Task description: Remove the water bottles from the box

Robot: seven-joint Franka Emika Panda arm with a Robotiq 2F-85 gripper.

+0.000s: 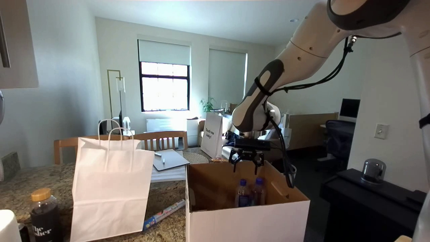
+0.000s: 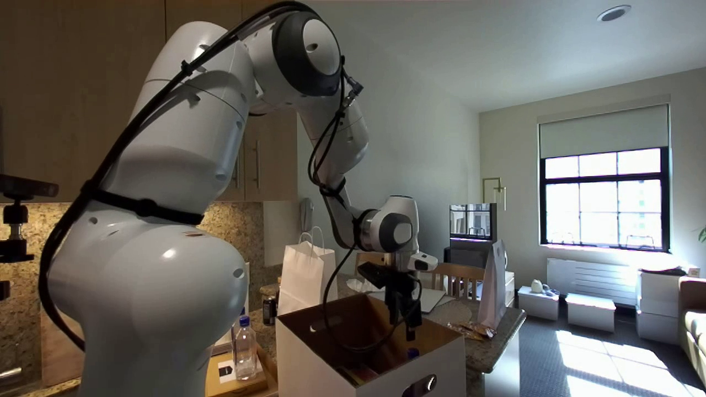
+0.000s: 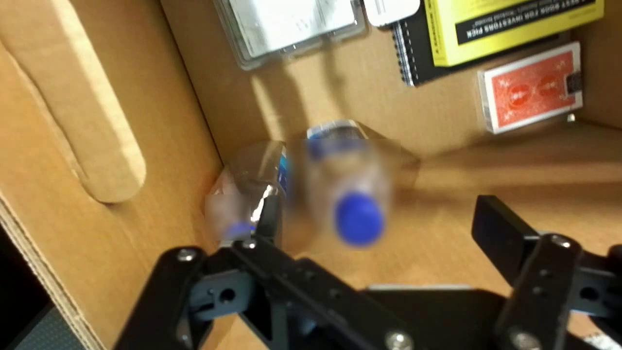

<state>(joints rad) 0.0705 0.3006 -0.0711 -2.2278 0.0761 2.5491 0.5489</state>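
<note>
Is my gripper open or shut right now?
The gripper is open: in the wrist view its fingers stand wide apart, a blue bottle cap visible through the gap.

The box (image 1: 248, 223) is cardboard, smooth and matt outside, bare and dull within, its cut edge (image 3: 49, 282) rough and corrugated in the wrist view. The water bottles (image 1: 258, 196) look like clear, glossy plastic, their caps (image 1: 259, 180) opaque and smooth. The gripper (image 3: 379, 221) is mostly matt, set with shiny metal screws (image 3: 398, 339); the arm (image 2: 149, 286) has a smooth, glossy shell. The shopping bag (image 1: 111, 198) is matt, creased paper, the chair (image 1: 158, 136) wood, the countertop (image 1: 171, 225) speckled stone by its look, the flat case (image 3: 301, 47) clear, shiny plastic, and the book (image 3: 515, 29) has a smooth, printed cover
</note>
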